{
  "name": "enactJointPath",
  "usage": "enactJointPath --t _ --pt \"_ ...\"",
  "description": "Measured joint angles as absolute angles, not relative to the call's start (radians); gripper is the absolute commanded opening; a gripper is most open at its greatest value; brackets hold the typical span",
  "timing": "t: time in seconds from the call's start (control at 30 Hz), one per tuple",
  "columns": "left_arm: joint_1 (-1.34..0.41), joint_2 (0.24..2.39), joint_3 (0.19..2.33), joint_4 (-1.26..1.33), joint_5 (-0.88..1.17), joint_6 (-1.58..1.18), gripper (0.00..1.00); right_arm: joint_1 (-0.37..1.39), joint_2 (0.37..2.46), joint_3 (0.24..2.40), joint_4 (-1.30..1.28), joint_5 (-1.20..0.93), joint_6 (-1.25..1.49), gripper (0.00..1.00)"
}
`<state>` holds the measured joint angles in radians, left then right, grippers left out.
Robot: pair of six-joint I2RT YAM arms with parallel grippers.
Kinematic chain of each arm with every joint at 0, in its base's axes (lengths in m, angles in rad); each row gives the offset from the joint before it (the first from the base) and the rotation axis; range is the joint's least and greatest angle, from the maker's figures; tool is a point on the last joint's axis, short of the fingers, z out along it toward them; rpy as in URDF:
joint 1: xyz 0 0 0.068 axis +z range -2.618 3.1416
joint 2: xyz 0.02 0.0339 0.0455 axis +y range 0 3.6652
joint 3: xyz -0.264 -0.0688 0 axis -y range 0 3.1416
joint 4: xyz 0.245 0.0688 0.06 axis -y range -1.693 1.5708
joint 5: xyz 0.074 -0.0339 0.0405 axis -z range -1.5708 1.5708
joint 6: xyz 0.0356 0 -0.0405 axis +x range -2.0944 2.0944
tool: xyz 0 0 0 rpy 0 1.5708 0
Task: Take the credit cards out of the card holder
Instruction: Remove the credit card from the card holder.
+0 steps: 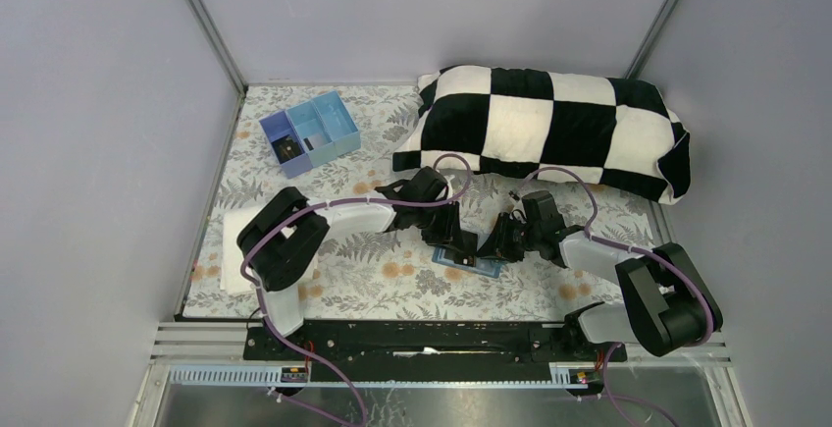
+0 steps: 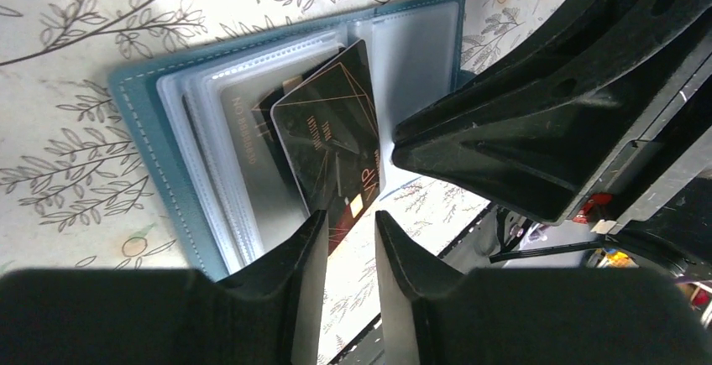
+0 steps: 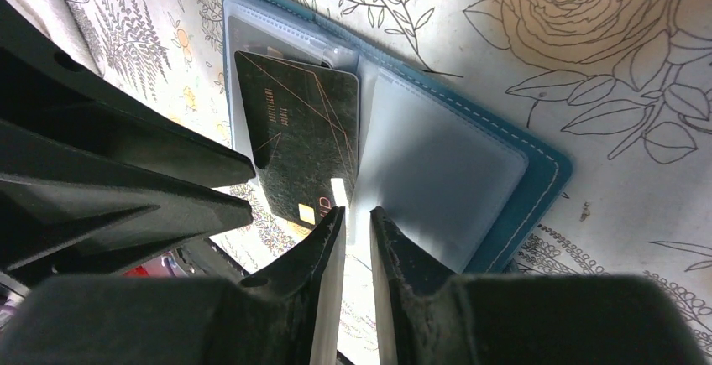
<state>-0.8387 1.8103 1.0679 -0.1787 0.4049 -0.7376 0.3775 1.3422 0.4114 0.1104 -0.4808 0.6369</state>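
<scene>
Left pincer is standing slightly parted, gripping nothing. At its 11 o'clock a dark card is lying partly out of its sleeve. Right pincer is hovering, narrowly gapped, at the fold of the card holder; grip undeterminable. The holder is lying open on the tablecloth between the arms. No card is showing fully removed; a grey card is sitting sleeved.

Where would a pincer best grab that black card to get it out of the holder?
Grip the card by its free end, near the gold chip, which pokes out beyond the clear sleeves. Come from that open edge of the holder, pinching top and bottom: it lies flat and thin and should slide out lengthwise.
</scene>
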Motion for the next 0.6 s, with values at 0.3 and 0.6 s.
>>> enactJointPath --t 0.3,0.6 --pt "-0.839 1.824 1.068 -0.146 0.429 -0.753 0.42 0.377 1.342 0.410 0.115 -0.480 0.645 0.25" --pt "-0.839 1.794 1.068 -0.187 0.354 -0.738 0.58 0.377 1.343 0.410 0.115 -0.480 0.649 0.25"
